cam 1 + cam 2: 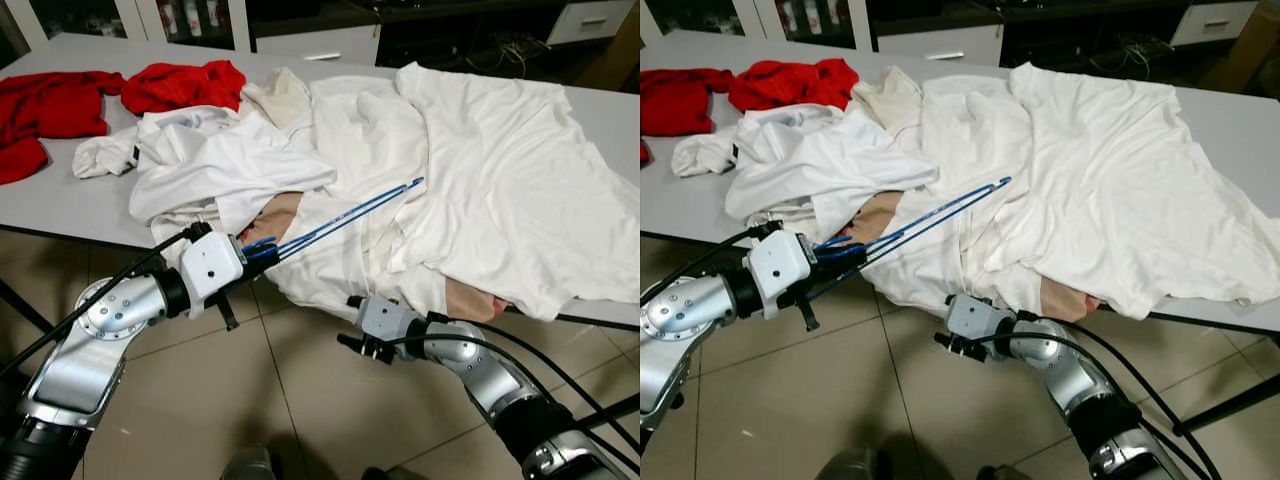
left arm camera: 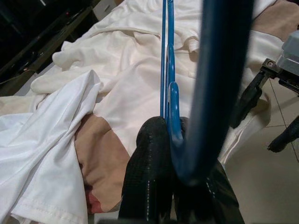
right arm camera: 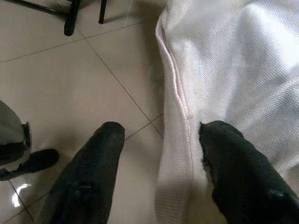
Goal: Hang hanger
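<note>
grey table (image 1: 60, 205) over beige tiled floor (image 1: 290, 400); left gripper (image 1: 262, 250) clamps blue hanger (image 1: 350, 215), its far end on white shirts (image 1: 480, 170); right gripper (image 3: 161, 140) spread wide around a shirt hem, fingertips visible in the head views

Head stereo pair angled down over the table (image 1: 60, 205); wrist cameras close along each end effector.

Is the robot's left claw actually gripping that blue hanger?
Touching. In the left wrist view the left gripper has its black fingers pressed against the blue hanger, with no gap.
</note>
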You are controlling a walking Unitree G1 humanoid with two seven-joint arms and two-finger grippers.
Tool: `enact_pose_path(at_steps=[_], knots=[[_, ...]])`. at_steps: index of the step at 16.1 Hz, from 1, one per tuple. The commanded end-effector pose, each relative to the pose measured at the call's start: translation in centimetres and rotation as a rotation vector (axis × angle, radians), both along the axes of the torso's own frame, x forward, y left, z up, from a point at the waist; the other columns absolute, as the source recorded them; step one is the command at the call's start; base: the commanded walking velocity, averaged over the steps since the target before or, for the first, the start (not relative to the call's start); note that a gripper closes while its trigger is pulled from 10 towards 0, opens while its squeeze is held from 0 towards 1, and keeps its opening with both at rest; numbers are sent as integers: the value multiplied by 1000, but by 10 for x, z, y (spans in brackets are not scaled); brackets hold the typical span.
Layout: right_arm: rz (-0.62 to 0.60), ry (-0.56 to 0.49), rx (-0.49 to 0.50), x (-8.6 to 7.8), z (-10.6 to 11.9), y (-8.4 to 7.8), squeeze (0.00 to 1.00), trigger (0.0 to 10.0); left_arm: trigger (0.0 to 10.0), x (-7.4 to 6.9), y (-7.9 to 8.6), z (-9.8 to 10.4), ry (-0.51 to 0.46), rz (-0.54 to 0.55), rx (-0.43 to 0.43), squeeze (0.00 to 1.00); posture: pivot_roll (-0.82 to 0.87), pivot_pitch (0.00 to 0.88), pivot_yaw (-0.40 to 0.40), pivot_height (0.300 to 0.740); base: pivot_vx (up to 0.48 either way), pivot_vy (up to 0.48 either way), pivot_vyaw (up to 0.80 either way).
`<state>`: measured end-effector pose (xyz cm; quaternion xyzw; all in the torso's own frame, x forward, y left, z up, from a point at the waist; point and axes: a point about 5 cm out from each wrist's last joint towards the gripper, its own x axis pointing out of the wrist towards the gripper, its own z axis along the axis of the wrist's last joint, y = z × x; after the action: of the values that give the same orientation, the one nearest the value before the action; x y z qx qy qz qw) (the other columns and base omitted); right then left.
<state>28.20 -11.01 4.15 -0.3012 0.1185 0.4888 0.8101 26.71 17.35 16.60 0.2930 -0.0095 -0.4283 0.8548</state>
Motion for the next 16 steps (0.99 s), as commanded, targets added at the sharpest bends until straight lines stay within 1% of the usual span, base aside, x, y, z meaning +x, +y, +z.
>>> enact_pose_path(at_steps=[1,4,6,9,14,16], knots=[[6,-6,-28,2,0,-2,0,0,10000,0,-3,3,-15,-19,4,0,216,62,2,740,0,0,0],[-7,-23,-74,6,-2,-7,0,0,10000,0,-5,3,-23,-26,3,0,216,62,2,740,0,0,0],[9,-50,-114,7,-3,-9,0,0,10000,0,-5,4,-28,-26,3,0,216,62,2,740,0,0,0],[47,-39,-137,5,-7,-9,0,0,10000,1,-6,4,-32,-26,2,0,216,62,2,740,0,0,0],[59,-29,-109,5,-4,-9,0,0,10000,2,-7,5,-38,-27,2,0,218,60,1,740,0,0,0],[46,-12,-69,7,0,-11,0,0,10000,2,-8,5,-42,-29,1,0,215,64,-1,740,0,0,0]])
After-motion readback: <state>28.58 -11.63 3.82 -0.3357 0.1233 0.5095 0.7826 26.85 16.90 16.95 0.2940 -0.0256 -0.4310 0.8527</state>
